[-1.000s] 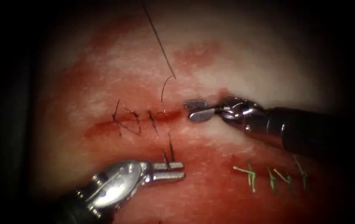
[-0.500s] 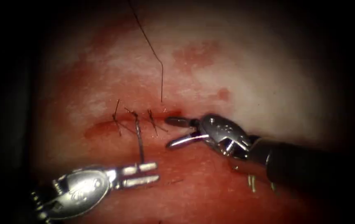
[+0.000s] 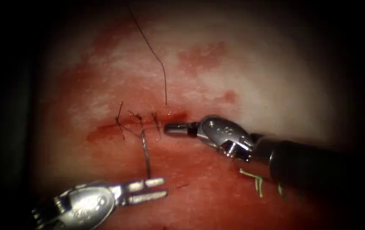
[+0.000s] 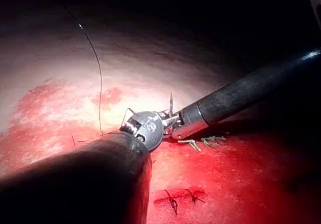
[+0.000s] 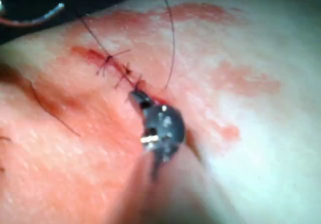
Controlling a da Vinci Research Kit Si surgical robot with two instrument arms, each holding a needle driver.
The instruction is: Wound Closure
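The cut [image 3: 101,131] runs across the tissue [image 3: 276,76], closed by dark stitches [image 3: 137,121]. My left tool [image 3: 165,188] lies below the cut, its jaws shut on the dark needle [image 3: 146,155], which rises toward the stitch line. My right tool [image 3: 166,127] comes in from the right. Its jaws are shut, with the tip at the cut's right end beside the last stitch [image 5: 136,97]. I cannot tell whether thread lies between them. A long strand [image 3: 156,59] climbs away from the cut. A curved grey wire [image 5: 35,17] in the right wrist view is perhaps the same needle.
Red fluid [image 3: 216,200] covers the tissue below the cut. Green stitches [image 3: 257,181] sit at the lower right, partly under the right tool's shaft [image 3: 318,166]. The same green stitches [image 4: 205,141] lie next to that shaft in the left wrist view.
My right tool came down and left from above the cut to its right end, and its open jaws closed. My left tool carried the needle down and to the left.
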